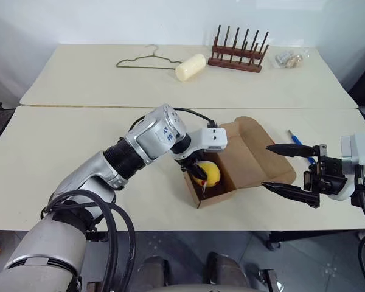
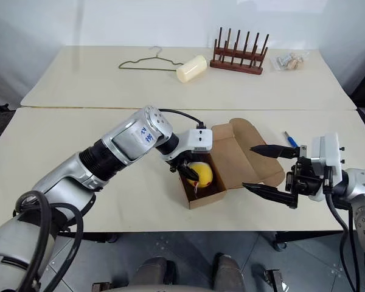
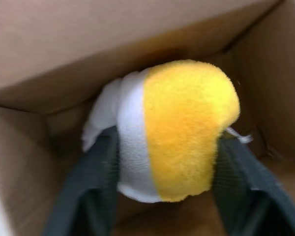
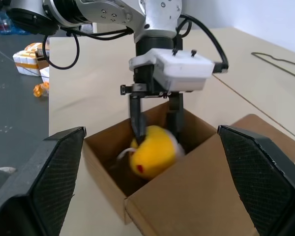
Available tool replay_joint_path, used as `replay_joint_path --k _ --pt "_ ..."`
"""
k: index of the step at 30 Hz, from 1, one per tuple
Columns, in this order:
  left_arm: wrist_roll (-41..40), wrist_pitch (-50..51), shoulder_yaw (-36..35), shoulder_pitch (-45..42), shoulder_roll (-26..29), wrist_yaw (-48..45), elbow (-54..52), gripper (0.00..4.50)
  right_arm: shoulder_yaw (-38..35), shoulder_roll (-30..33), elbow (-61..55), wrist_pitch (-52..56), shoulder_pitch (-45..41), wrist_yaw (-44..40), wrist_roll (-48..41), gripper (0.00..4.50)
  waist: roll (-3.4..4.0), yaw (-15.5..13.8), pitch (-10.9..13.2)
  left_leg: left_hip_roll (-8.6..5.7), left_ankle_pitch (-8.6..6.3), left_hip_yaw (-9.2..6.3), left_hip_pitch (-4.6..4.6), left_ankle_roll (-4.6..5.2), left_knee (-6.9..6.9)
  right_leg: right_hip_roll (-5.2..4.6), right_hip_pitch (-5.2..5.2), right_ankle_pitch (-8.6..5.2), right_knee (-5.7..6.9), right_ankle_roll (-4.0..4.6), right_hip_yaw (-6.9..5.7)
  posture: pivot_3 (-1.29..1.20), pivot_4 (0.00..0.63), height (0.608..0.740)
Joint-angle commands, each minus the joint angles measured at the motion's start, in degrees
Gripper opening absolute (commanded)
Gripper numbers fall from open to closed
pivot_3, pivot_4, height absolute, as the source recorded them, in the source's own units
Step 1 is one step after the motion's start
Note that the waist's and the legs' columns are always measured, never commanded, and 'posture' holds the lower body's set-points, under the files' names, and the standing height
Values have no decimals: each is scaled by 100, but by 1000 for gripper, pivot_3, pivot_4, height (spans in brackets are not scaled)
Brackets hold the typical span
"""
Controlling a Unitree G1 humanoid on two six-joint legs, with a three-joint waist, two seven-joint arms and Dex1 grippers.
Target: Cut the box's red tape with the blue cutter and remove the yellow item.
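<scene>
Opened cardboard box (image 1: 216,182) near the front edge of the front table (image 1: 61,158), flaps folded out to the right. The left gripper (image 1: 199,173) reaches steeply down into the box from the robot's left, its two black fingers (image 3: 96,182) set on either side of the yellow plush ball (image 1: 207,174), which has a white patch and sits inside the carton away from its near-left wall; the fingers press the plush on both flanks, so the ball appears pinched, though not yet lifted clear of the walls. The right gripper (image 1: 289,167) hangs just beside the box's right flap, pointing level toward it, its fingers spread wide and empty. The blue cutter (image 1: 299,143) lies on the table behind the right gripper, toward the right edge. Judgement: the tape stage is done, and removal turns on a straight upward draw, since the ball lies directly below the left wrist, the nearer arm. No red tape can be made out.
</scene>
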State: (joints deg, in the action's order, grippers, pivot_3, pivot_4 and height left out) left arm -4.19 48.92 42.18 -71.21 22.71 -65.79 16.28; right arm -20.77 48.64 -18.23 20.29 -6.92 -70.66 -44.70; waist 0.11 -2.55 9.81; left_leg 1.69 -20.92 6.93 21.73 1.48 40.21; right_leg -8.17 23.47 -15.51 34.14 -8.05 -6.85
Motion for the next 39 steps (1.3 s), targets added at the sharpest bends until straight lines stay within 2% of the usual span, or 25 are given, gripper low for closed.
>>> replay_joint_path --k 1,4,6,8,11,14,18,22,25,29,33,39 --pt "-280 -22 -806 -68 -98 -2 -43 1368 -4 -67 -23 -104 -104 13 -30 4500 -1 -1 1 0 0 0 2 0 0 0 2 0 0 0 0 0 150 740" --pt "-771 198 -1507 14 -227 -106 -104 630 33 -117 -3 -102 -132 18 -18 4500 -1 -15 1 1 0 -4 3 0 0 0 2 0 1 0 -3 0 150 740" --pt "-1397 402 -2374 128 -381 -111 -170 269 55 -193 -15 -87 -157 62 -50 4500 -1 -14 1 1 0 -6 4 0 1 0 2 0 2 -1 -5 0 150 740" --pt "-1885 544 -3066 409 -254 -174 -433 13 103 -297 -64 -71 -173 96 -98 4500 -1 11 0 2 0 -7 4 0 2 0 2 0 5 -1 -5 0 150 740" --pt "-2169 209 -4154 1226 103 301 -1044 5 330 -608 -199 -6 -355 239 -270 4500 0 146 0 6 1 -11 -4 -1 0 0 3 0 21 -1 -6 0 150 740" --pt "-2251 -59 -4786 1729 271 827 -1466 5 469 -754 -286 81 -461 295 -372 4500 -1 206 1 7 2 -22 -20 -5 -6 0 3 -1 41 2 4 0 150 740" --pt "-1797 -1079 -6790 3702 1175 1861 -1940 5 1337 -1393 -224 -108 -901 122 -184 4500 -5 361 2 8 1 -31 -45 -6 -11 -3 0 -1 53 2 28 0 150 740" --pt "-1453 -1963 -7208 5482 1604 1900 -2103 5 1804 -1790 210 -443 -1150 -149 170 4500 -17 366 6 5 -3 -50 -50 -13 -15 -3 6 -6 64 12 21 0 150 740" --pt "-1403 -2166 -7507 6225 1605 2217 -2072 5 2018 -2047 588 -687 -1376 -294 371 4500 -28 241 2 -3 -8 -52 -51 -6 -3 -23 -3 -6 65 10 19 0 150 740" --pt "-1687 -2036 -7781 6694 1568 2417 -2382 1233 2058 -2152 936 -966 -1535 -475 540 4500 -43 119 2 4 -8 -70 -44 -4 11 -29 -6 -6 75 11 17 0 150 740" --pt "-1998 -1953 -8023 7172 1575 2314 -2734 2522 2032 -2166 1177 -1089 -1649 -563 591 4500 -43 163 2 5 -12 -67 -50 -7 4 -34 -1 -7 85 13 16 0 150 740" --pt "-2460 -2104 -8807 7958 1785 2011 -3088 4362 1859 -2070 1805 -1462 -1831 -787 790 4500 -42 306 3 5 -18 -55 -56 -18 -7 -20 6 -15 86 29 9 0 150 740"
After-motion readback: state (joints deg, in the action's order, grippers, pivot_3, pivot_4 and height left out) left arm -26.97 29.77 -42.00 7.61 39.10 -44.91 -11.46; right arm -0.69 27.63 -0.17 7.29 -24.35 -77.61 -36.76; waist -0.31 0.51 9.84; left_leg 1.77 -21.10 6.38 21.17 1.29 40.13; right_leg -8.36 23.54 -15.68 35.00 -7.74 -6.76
